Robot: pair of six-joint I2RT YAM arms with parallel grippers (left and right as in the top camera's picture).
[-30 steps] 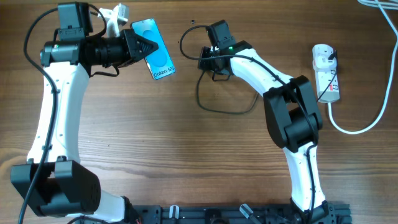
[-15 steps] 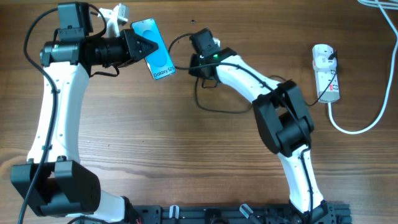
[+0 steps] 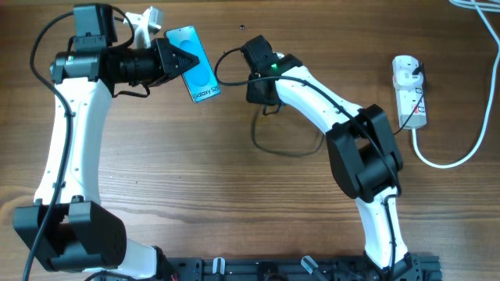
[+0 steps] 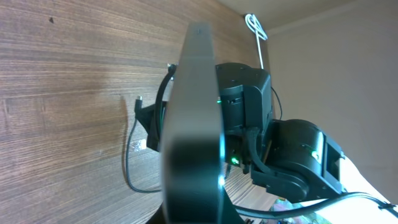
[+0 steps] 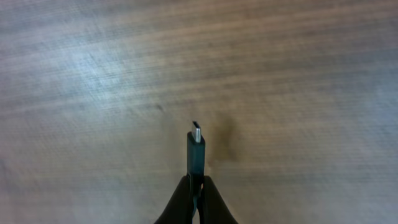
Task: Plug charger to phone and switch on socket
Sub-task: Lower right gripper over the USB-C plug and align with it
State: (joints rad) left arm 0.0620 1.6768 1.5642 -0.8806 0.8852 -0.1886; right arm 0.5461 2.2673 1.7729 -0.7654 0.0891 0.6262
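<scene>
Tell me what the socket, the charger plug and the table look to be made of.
Socket: smooth white plastic, judging by its uniform colour and moulded shape. Charger plug: dark, semi-gloss body, probably plastic or rubber, ending in a bright metal tip. Table: wood or wood-look laminate, with brown grain lines and a soft sheen; which one is unclear.

Phone (image 3: pixel 198 72) in left hand (image 3: pixel 182 61)

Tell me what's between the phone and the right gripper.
In the overhead view, only a bend of the right arm's own black cable over bare wooden table.
</scene>
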